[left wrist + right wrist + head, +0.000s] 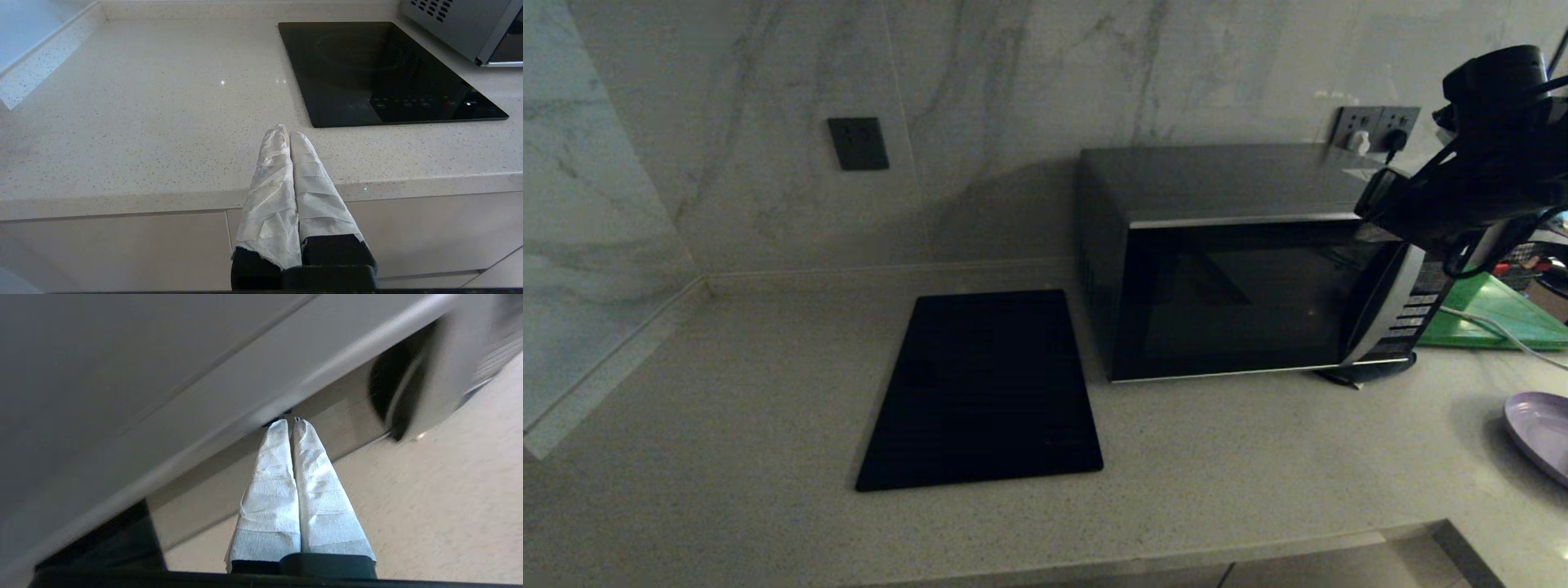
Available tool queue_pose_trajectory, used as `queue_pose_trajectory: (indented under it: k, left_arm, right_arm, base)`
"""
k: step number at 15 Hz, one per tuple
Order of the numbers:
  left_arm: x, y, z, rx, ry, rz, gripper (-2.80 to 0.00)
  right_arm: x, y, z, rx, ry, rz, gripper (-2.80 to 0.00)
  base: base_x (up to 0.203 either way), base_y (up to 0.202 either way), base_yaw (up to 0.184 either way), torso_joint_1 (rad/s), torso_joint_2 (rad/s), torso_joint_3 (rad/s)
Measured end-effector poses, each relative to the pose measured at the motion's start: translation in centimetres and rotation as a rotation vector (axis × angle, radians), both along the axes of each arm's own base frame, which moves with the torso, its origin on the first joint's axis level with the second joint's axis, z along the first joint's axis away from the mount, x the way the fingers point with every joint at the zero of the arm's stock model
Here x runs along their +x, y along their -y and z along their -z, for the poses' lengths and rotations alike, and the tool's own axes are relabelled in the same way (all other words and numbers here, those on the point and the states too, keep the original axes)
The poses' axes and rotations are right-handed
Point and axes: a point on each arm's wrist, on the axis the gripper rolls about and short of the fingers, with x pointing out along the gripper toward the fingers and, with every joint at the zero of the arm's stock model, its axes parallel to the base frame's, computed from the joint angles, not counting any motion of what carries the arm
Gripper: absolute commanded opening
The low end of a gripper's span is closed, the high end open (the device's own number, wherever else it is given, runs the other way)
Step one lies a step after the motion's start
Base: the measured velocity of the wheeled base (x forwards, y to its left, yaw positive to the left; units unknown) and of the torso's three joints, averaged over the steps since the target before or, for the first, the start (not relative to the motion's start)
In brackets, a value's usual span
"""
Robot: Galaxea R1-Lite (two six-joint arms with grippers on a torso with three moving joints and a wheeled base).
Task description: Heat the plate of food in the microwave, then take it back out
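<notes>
Right up close, the right gripper (291,421) has its two wrapped fingers pressed together with nothing between them, tips at the top front edge of the microwave (1225,294), whose door looks shut. I think the job has hardly begun, because the plate of food (1543,431) sits on the counter (727,392), well off to the right. Left gripper (287,131) waits closed and empty by the counter's front edge.

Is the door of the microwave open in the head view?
No, the dark glass door of the microwave sits flush and closed, and the lilac plate is outside on the counter.
</notes>
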Motion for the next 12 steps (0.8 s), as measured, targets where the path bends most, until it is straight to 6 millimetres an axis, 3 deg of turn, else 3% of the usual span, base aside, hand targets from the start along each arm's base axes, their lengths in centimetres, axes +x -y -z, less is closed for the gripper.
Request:
queue_pose_trajectory:
  k: [2,5,8,12]
  left_arm:
    - [0.0,0.0,0.0,0.0,0.0,0.0,-2.8]
    - [0.0,0.0,0.0,0.0,0.0,0.0,-2.8]
    - [0.0,0.0,0.0,0.0,0.0,0.0,-2.8]
    - [0.0,0.0,0.0,0.0,0.0,0.0,-2.8]
  right_arm:
    - [-1.2,-0.3,0.1,0.031,-0.022,-0.055,-2.8]
    - [-4.5,-1.9,0.3,0.059,-0.082,-0.173,-2.8]
    - [-8.8,-3.5,0.0,0.032,-0.106,-0.333,-2.8]
    - [-15.8,-2.9,-2.4,-0.026,-0.007,-0.323,-2.8]
  base:
    - [0.0,0.0,0.0,0.0,0.0,0.0]
    - [0.0,0.0,0.0,0.0,0.0,0.0]
    - [0.0,0.0,0.0,0.0,0.0,0.0]
    - [0.0,0.0,0.0,0.0,0.0,0.0]
